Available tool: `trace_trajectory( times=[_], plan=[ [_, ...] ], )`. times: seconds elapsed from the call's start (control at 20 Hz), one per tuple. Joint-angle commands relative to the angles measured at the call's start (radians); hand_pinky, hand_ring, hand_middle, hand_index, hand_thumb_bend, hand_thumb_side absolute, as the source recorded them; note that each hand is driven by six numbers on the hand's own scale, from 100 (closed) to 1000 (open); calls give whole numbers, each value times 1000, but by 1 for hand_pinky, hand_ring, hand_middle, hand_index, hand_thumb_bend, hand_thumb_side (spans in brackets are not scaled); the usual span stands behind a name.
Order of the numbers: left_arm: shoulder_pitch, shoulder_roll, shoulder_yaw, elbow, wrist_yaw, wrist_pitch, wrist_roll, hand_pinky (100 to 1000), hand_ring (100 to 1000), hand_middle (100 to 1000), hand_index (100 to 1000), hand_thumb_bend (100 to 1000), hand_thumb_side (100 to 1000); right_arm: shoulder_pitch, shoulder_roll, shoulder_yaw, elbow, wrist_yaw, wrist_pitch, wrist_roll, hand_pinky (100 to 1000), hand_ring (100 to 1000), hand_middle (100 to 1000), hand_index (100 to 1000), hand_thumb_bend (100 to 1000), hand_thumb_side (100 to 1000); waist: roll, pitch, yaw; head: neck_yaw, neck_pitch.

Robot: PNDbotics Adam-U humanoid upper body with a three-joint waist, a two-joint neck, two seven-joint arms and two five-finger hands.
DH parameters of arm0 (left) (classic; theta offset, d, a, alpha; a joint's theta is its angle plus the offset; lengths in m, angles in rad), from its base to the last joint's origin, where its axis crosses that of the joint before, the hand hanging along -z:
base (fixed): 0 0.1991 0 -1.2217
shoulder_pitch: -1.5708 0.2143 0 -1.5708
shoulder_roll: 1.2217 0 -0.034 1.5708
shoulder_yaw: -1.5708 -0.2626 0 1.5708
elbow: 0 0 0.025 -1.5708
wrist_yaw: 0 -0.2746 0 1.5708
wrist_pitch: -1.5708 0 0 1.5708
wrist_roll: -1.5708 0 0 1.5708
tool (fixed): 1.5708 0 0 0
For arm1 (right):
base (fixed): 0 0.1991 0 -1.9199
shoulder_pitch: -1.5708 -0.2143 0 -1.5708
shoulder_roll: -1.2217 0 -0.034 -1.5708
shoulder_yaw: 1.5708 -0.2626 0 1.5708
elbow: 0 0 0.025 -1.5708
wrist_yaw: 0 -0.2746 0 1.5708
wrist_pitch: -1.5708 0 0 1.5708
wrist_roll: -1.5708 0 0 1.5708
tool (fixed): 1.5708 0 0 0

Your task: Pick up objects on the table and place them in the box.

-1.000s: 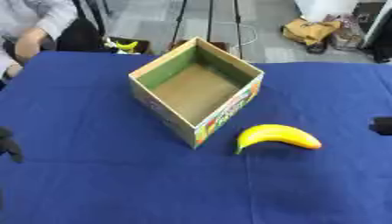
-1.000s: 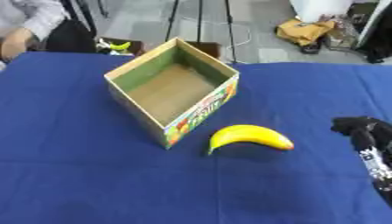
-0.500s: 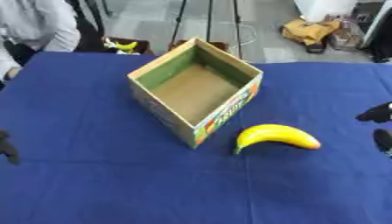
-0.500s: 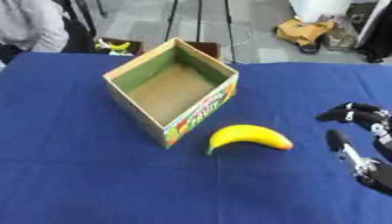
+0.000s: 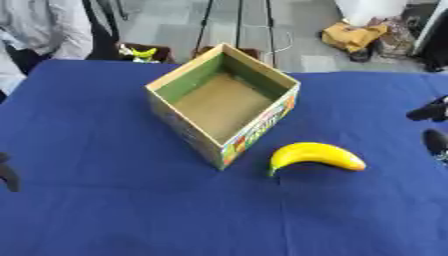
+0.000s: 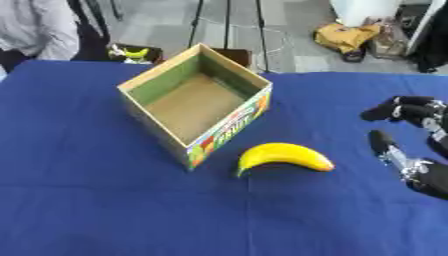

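A yellow banana (image 6: 282,155) lies on the blue tablecloth just right of the open cardboard box (image 6: 194,103), close to its front right corner. The box is empty inside and has a colourful printed side. My right hand (image 6: 409,136) hovers to the right of the banana, a short gap away, open with fingers and thumb spread and nothing between them. Only a dark tip of my left hand (image 5: 7,172) shows at the left edge of the left eye view.
The blue table (image 5: 114,210) stretches wide in front of and left of the box. Beyond the far edge are a person's light sleeve (image 5: 52,25), tripod legs, and bags (image 5: 354,35) on the floor.
My right hand has moved in from the right edge toward the banana and spread its fingers. The banana and box have stayed put.
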Motion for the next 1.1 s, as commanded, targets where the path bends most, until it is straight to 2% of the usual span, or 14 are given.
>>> trace_trajectory(
  times=[0.05,0.4,0.5,0.7,0.85,0.95,1.05,1.1],
  plan=[
    [-2,13,-5,-15,-1,0,-4,225,316,403,465,100,1000,-23,-62,4,-3,0,15,-2,692,738,661,804,100,1000,0,-19,3,-6,1],
    [2,14,-9,-15,0,2,-9,225,315,403,465,100,1000,-93,-121,37,88,23,5,67,712,761,652,820,100,971,-1,-22,13,-26,3],
    [3,14,-10,-15,0,3,-9,225,315,403,465,100,1000,-117,-135,43,114,19,0,93,714,762,648,821,143,949,-2,-23,16,-30,3],
    [4,15,-11,-15,1,3,-11,225,315,403,465,100,1000,-163,-156,53,165,1,-1,129,721,770,644,830,247,906,-3,-25,20,-37,2],
    [5,15,-12,-15,1,4,-13,225,315,403,465,100,1000,-190,-166,64,199,-12,-4,154,730,782,655,845,395,898,-5,-26,23,-41,2],
    [5,16,-13,-15,1,5,-14,226,315,404,465,100,1000,-205,-168,71,222,-19,-9,177,748,806,680,873,540,895,-6,-26,26,-42,2],
    [5,15,-13,-15,2,6,-14,226,315,404,465,100,1000,-219,-168,77,243,-22,-16,206,764,824,694,896,625,889,-7,-27,28,-43,1],
    [5,15,-13,-15,2,6,-15,226,316,404,465,100,1000,-227,-168,78,254,-22,-16,218,769,829,698,904,630,885,-7,-27,28,-44,2]
  ],
)
